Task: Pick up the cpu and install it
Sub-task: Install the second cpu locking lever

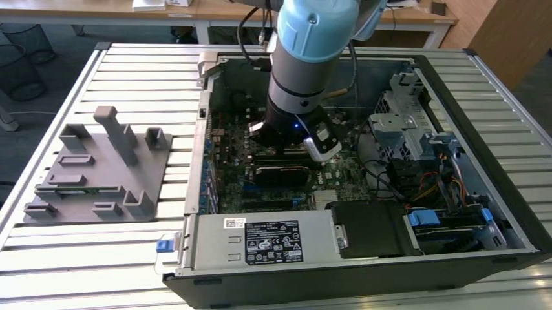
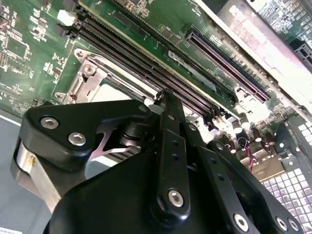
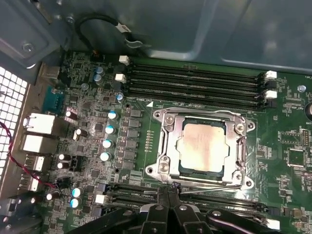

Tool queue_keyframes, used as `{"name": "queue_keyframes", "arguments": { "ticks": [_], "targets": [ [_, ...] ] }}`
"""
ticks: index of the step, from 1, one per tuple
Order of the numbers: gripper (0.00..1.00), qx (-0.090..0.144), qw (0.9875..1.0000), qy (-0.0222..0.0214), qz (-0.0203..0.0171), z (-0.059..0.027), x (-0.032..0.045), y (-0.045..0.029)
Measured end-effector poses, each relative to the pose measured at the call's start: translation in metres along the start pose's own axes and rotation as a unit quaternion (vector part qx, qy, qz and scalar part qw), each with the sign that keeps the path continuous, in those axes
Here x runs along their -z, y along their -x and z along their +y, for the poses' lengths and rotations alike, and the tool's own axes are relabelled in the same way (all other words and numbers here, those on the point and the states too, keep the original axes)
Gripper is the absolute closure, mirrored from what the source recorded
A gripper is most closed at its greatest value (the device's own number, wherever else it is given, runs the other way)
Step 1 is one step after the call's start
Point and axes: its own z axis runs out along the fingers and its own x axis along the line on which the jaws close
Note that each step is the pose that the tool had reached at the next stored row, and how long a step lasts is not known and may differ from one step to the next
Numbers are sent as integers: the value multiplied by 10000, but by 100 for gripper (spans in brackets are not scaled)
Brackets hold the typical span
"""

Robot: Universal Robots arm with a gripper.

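A slatted metal desk (image 1: 112,258) carries the whole scene. Going left to right in the exterior view: a grey plastic fixture (image 1: 95,174) with upright posts and small pockets stands at the far left. Beside it lies an open computer case (image 1: 483,213), its motherboard (image 1: 229,145) facing up. The arm (image 1: 306,58) reaches down into the middle of the case, and its gripper (image 1: 289,139) sits low over the board. On the right of the case are a metal drive cage (image 1: 405,126) and bundled cables (image 1: 431,187).

In the first wrist view the cpu (image 3: 201,145) already lies flat inside its socket (image 3: 163,146) — silvery top plate up, framed by the metal bracket, with memory slots (image 3: 195,83) just beyond it. The gripper (image 3: 170,195) is just beside the socket's near edge, not over the chip. Its two thin fingertips meet with no gap visible and nothing between them, so the jaws look clenched and empty.

The second wrist view shows the gripper's black linkage (image 2: 168,161) from behind, with the socket frame (image 2: 87,78) past it.

Judging by its look, the cpu is light, stiff and thin, with a smooth, somewhat slippery plate. It seems fragile at its underside — best held by opposite edges, kept level.
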Motion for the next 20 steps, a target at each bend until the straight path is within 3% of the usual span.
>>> {"name": "queue_keyframes", "arguments": {
  "ticks": [4,14,20],
  "targets": [
    [89,-14,10000,41,-9,-7,-16,-34],
    [89,-69,9999,72,-25,-45,-93,-95],
    [89,-96,9999,115,-36,-51,-120,-138]
  ]
}}
